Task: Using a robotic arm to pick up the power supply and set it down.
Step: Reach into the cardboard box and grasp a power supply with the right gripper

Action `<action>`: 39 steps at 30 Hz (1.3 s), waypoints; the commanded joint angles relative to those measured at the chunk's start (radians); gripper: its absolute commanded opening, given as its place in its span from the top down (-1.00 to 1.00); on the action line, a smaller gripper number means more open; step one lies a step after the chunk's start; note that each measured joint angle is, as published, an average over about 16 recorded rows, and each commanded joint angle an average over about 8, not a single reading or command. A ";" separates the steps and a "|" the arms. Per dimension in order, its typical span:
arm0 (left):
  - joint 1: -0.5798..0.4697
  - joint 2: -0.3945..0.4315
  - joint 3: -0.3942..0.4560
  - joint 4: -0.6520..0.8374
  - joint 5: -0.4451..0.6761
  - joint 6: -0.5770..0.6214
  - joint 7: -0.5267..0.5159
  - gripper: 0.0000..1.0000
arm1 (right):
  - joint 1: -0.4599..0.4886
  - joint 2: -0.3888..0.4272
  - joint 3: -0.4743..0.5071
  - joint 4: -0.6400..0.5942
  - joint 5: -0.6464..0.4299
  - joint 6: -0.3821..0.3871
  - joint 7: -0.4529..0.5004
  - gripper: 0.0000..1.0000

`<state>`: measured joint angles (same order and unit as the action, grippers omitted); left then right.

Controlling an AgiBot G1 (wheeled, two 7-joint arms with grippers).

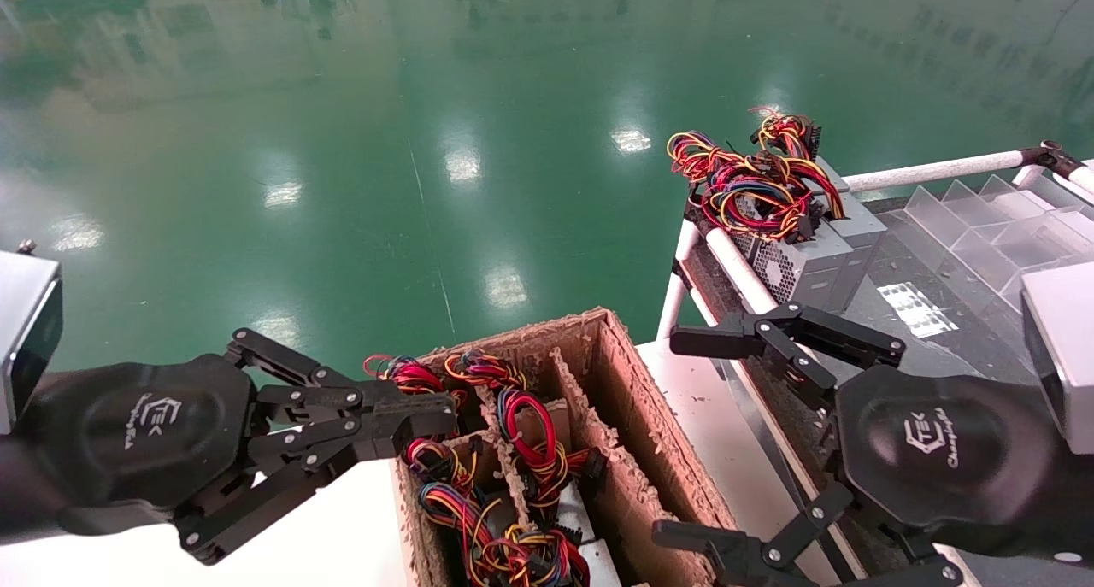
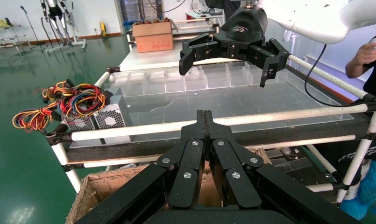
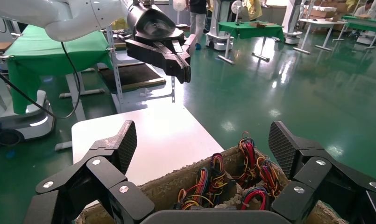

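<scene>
My right gripper [image 1: 684,437] hangs wide open and empty between the cardboard box [image 1: 632,399] and the rack [image 1: 726,267]; my left gripper [image 1: 444,420] is pinched closed, empty, at the box's near-left edge. Power supplies [image 1: 555,493] stand in the box compartments, wires [image 1: 530,429] uppermost. Likely risks: fingers snagging wire loops, or catching a cardboard divider [image 1: 590,425].

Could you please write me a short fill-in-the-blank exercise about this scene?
1. The left gripper has its fingers ____.
2. The right gripper has its fingers ____.
3. The wire bundles sit inside a compartmented ____ box.
4. The power supplies on the rack number ____.

Missing words: shut; open; cardboard; two
</scene>
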<state>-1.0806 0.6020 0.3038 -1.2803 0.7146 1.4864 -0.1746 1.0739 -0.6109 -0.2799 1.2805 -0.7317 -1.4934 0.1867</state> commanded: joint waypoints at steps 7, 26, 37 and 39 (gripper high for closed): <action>0.000 0.000 0.000 0.000 0.000 0.000 0.000 -1.00 | -0.015 0.009 0.000 -0.006 -0.009 0.014 0.001 -1.00; -0.001 0.000 0.001 0.001 -0.001 0.000 0.001 -1.00 | -0.016 -0.084 -0.155 0.010 -0.265 0.084 0.075 -1.00; -0.001 0.000 0.002 0.001 -0.001 0.000 0.001 -1.00 | 0.029 -0.224 -0.252 -0.018 -0.427 0.150 0.110 0.52; -0.001 0.000 0.002 0.001 -0.001 0.000 0.001 -1.00 | 0.030 -0.243 -0.262 -0.019 -0.446 0.164 0.106 1.00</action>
<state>-1.0813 0.6016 0.3056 -1.2795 0.7136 1.4862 -0.1736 1.1011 -0.8481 -0.5389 1.2659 -1.1761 -1.3286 0.2909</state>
